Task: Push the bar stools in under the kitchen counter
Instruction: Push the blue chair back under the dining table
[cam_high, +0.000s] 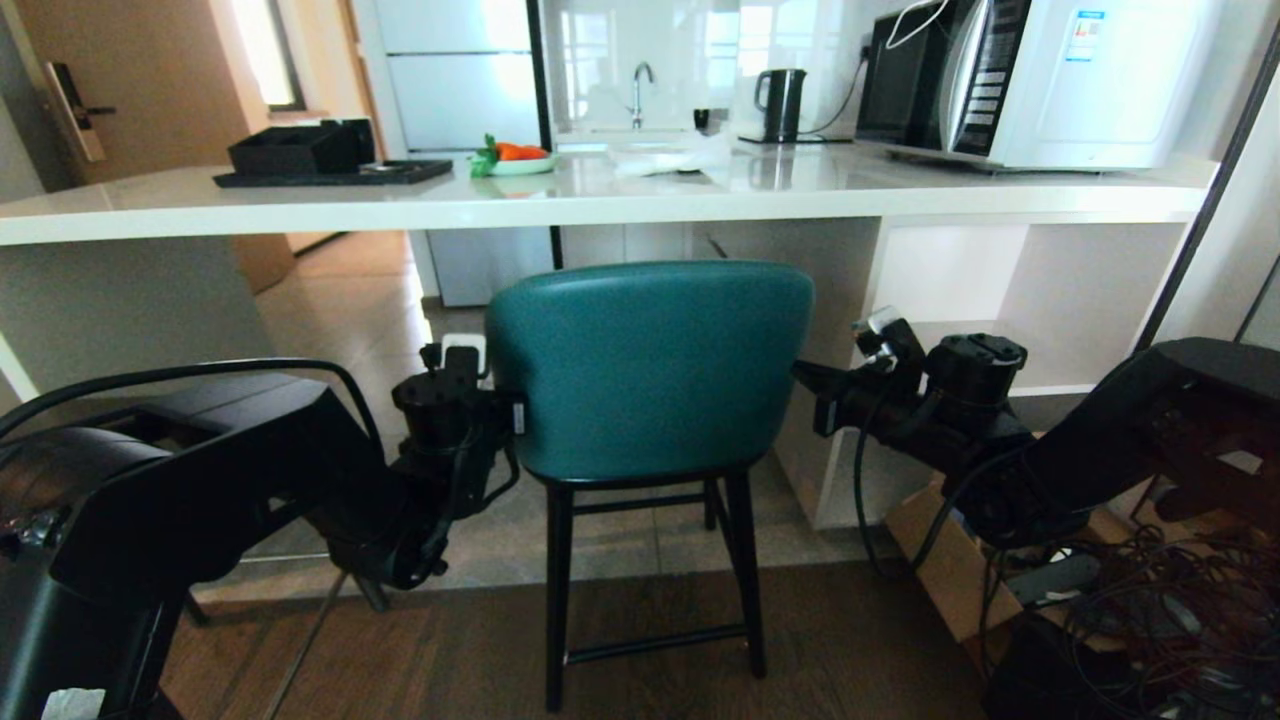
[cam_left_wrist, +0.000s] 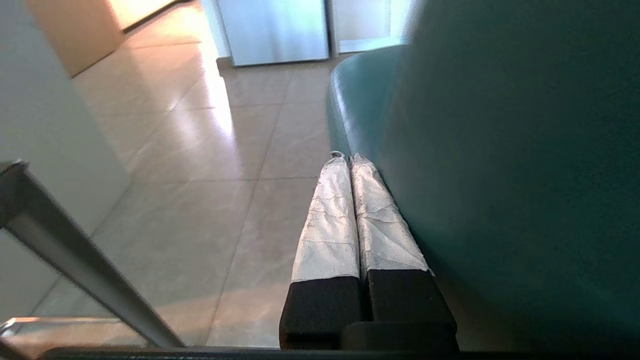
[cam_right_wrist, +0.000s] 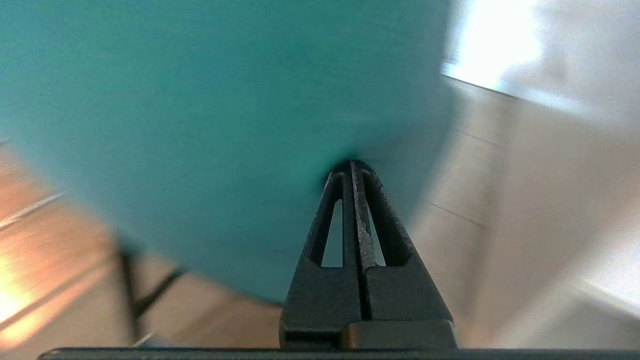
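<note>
Bracing the teal stool (cam_high: 650, 365) from both flanks, the left claw (cam_high: 500, 410) at nine o'clock and the right claw (cam_high: 805, 378) at three o'clock press closed fingertips against its backrest, likely to drive it straight. The stool stands before the white table (cam_high: 300, 212), seat not yet under it; tiled floor (cam_high: 350, 310) lies beyond.
</note>
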